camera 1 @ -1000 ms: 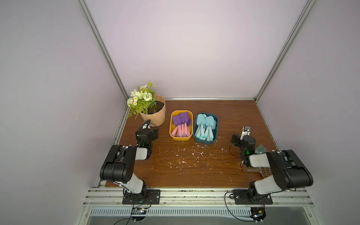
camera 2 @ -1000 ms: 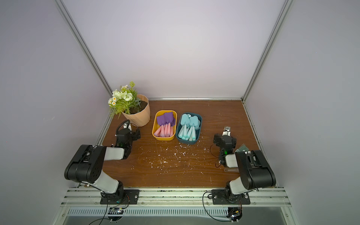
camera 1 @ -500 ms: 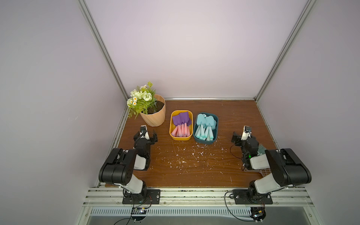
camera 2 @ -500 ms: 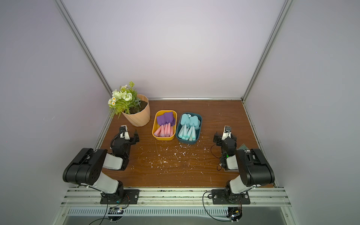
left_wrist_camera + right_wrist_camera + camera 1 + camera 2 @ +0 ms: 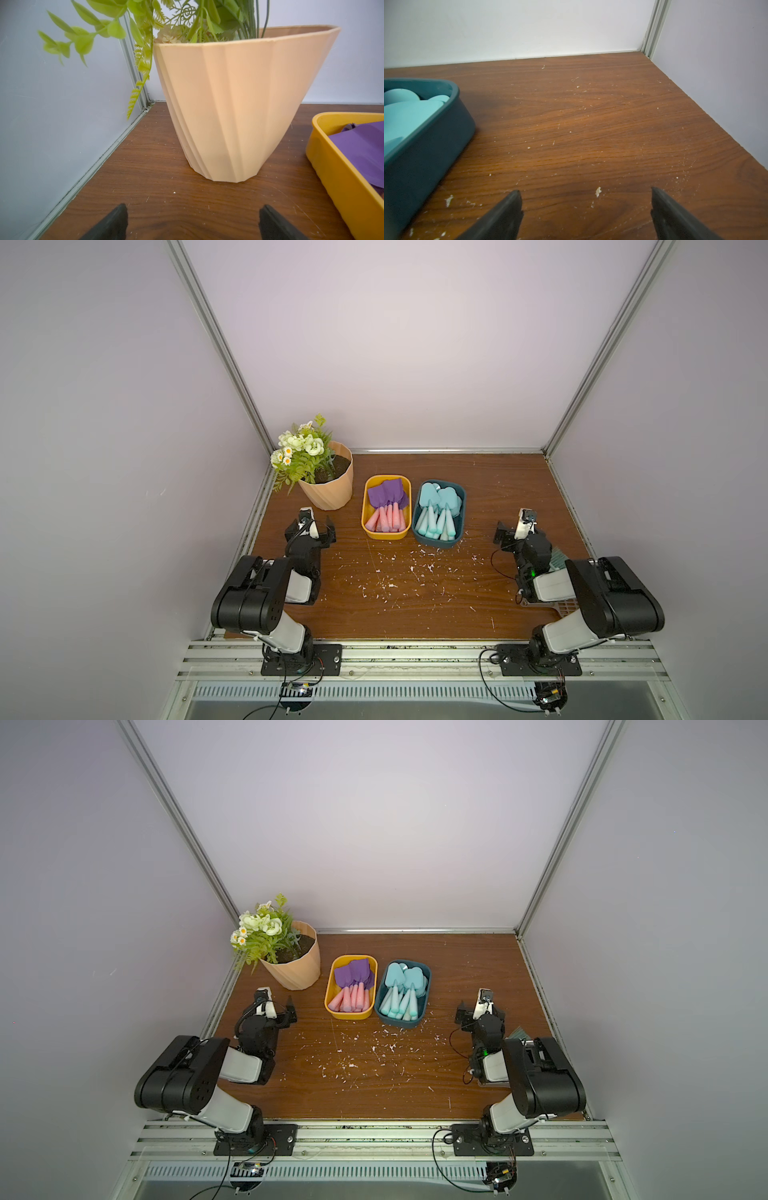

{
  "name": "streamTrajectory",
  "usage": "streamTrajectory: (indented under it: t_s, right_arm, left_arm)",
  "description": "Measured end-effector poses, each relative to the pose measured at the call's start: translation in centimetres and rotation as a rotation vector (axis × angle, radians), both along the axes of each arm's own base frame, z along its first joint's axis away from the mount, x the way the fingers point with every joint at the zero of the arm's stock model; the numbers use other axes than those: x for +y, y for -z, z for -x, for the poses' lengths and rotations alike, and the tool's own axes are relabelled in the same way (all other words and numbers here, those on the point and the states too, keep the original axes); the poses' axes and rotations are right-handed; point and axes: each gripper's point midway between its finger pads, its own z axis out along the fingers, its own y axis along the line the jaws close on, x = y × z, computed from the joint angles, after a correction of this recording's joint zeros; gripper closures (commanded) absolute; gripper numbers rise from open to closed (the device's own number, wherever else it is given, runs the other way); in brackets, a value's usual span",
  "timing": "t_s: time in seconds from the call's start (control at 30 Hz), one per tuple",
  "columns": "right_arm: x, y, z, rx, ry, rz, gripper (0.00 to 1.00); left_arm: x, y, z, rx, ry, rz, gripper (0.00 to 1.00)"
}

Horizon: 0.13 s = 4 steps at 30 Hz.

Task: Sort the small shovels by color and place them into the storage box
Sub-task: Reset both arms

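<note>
Purple-bladed small shovels (image 5: 386, 493) with pink handles lie together in a yellow storage box (image 5: 366, 506). The turquoise shovels (image 5: 439, 506) fill a dark teal box (image 5: 462, 510) beside it, as both top views show. My left gripper (image 5: 311, 527) is held a little above the table, left of the yellow box (image 5: 332, 166), facing the flower pot. It is open and empty (image 5: 193, 209). My right gripper (image 5: 517, 533) hovers right of the teal box (image 5: 436, 141), also open (image 5: 585, 192) with only bare wood between its fingers.
A peach flower pot (image 5: 328, 485) with fake flowers stands in the back left corner. A pale green dustpan (image 5: 557, 562) and a beige slotted scoop (image 5: 567, 605) lie partly under my right arm. White flakes (image 5: 395, 572) litter the wooden table (image 5: 498, 481). Walls close three sides.
Both arms have lifted their grippers a little. Both grippers stayed open and empty.
</note>
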Motion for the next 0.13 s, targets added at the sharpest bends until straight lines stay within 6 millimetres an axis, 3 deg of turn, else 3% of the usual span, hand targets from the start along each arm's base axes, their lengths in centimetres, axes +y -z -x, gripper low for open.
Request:
streamTrajectory:
  t_s: [0.13]
  right_arm:
    - [0.00, 0.00, 0.00, 0.000, 0.000, 0.000, 0.00]
  left_arm:
    - [-0.11, -0.10, -0.25, -0.002, 0.006, 0.001, 0.01]
